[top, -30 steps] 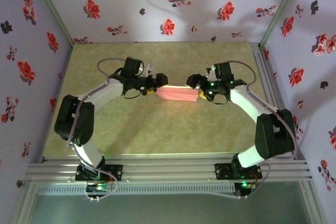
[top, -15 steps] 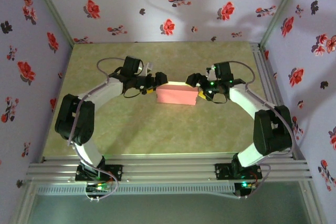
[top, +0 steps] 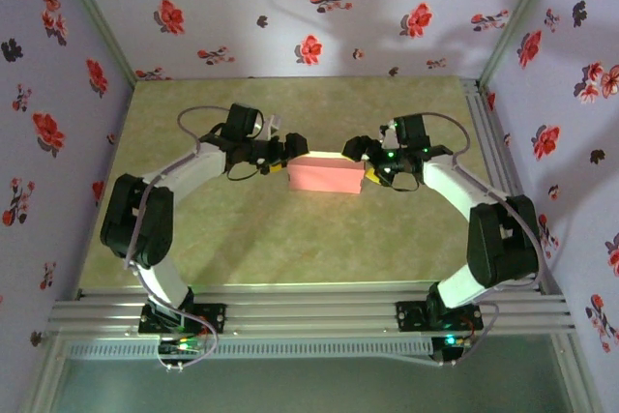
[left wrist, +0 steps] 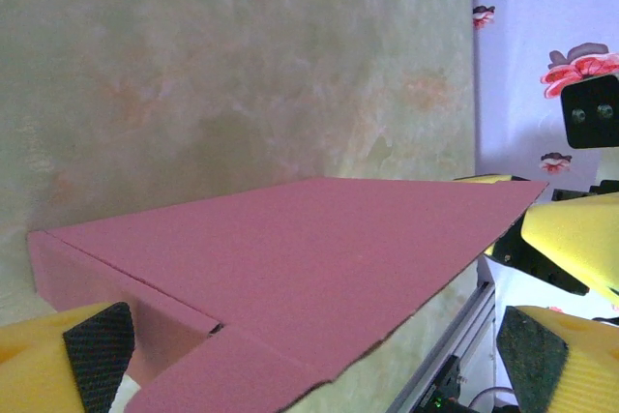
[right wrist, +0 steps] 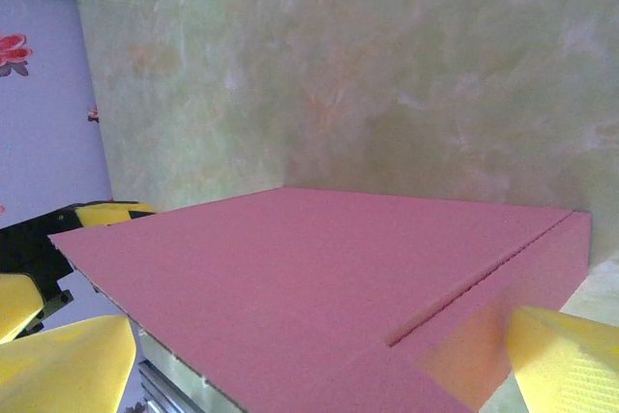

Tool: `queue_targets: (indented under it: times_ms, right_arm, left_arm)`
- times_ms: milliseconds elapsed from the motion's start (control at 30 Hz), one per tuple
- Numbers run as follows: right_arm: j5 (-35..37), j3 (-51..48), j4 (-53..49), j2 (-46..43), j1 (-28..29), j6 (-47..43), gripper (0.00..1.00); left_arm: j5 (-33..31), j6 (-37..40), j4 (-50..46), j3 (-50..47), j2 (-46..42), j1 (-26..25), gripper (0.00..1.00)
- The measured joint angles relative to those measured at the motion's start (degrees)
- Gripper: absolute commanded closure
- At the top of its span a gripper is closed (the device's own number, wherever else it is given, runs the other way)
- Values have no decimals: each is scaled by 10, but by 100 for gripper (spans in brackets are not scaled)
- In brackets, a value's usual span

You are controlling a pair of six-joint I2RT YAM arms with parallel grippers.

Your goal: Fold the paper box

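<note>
Upright-sided salmon-pink cardboard box (top: 326,177) lying near centre of green-beige marbled tabletop (top: 242,239), long side running 9 to 3 o'clock. Left gripper (top: 293,153) at box's 10 o'clock corner, jaws spread wide, yellow fingers (left wrist: 58,360) straddling that end in left wrist view. Right gripper (top: 365,166) at 3 o'clock end, likewise spread wide, one finger either side of the box. Contact with cardboard not discernible. Fold seam (right wrist: 474,287) visible across pink face in right wrist view.

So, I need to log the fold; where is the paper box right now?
In the top view the paper box sits centrally, a raised pink box between the left gripper and the right gripper.
</note>
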Motion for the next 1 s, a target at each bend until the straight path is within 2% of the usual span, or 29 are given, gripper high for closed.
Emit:
queue_targets:
  times_ms: [467,733,867,1000]
  right_arm:
    - [26,0,-42,-8,0,-29,1]
    - [73,25,-127,-49,0,-115,1]
    - [109,52,-185,-81,0,-182,15]
    - [144,75,-235,-106,0,-246,24]
  left_arm:
    - [-25,23,-30,0,-13,3,0]
    - [-50,80,-78,0,-69,23,1]
    - [-54,154,-139,28,-100,29,5]
    - [-56,243,-201,73,-103,29,16]
